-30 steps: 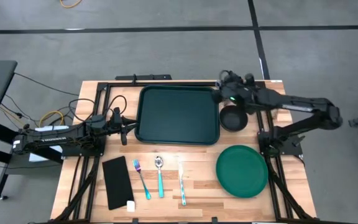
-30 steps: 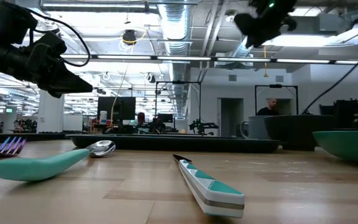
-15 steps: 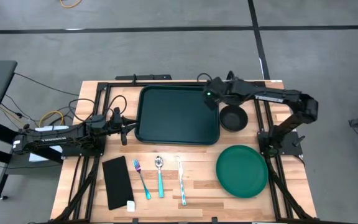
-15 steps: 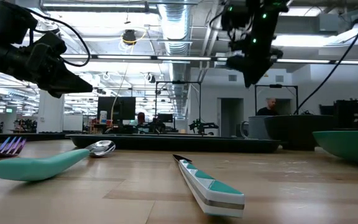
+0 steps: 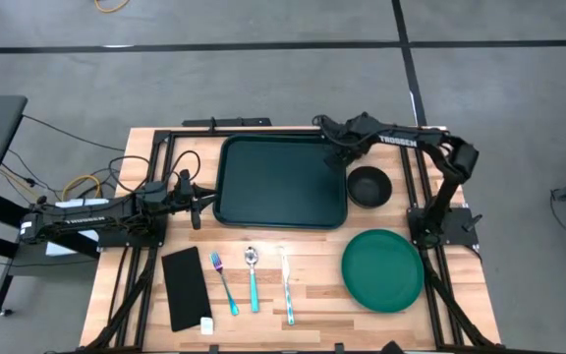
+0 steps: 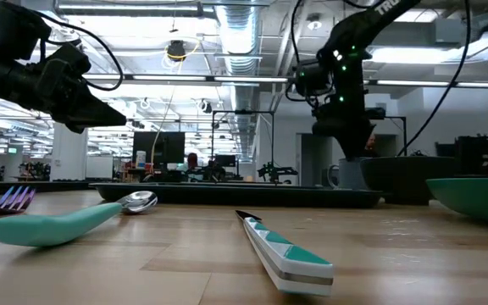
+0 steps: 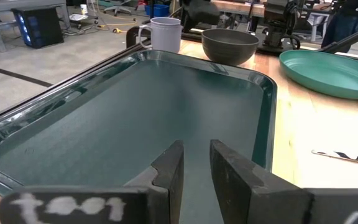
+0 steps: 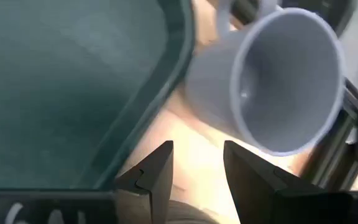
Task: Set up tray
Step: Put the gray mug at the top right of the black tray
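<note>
The right gripper [image 8: 194, 165] has dropped beside the mug [image 8: 272, 87] near the tray [image 5: 281, 182], fingers slightly apart, empty, poised to grasp.

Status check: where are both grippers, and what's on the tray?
Right gripper open, over the tray's back right corner beside the mug. Left gripper open, waiting at the tray's left edge. Tray bare. Nothing blocking.

The tray [image 5: 281, 182] is dark green, the round plate [image 5: 382, 269] a lighter green, the bowl [image 5: 368, 186] charcoal grey. A pale grey mug [image 8: 272, 93] shows glossy. Fork [image 5: 224, 282], spoon [image 5: 253, 279] and knife [image 5: 288, 287] have teal handles. The flat rectangle [image 5: 184, 287] is black, the tabletop [image 5: 312, 295] pale wood.
</note>
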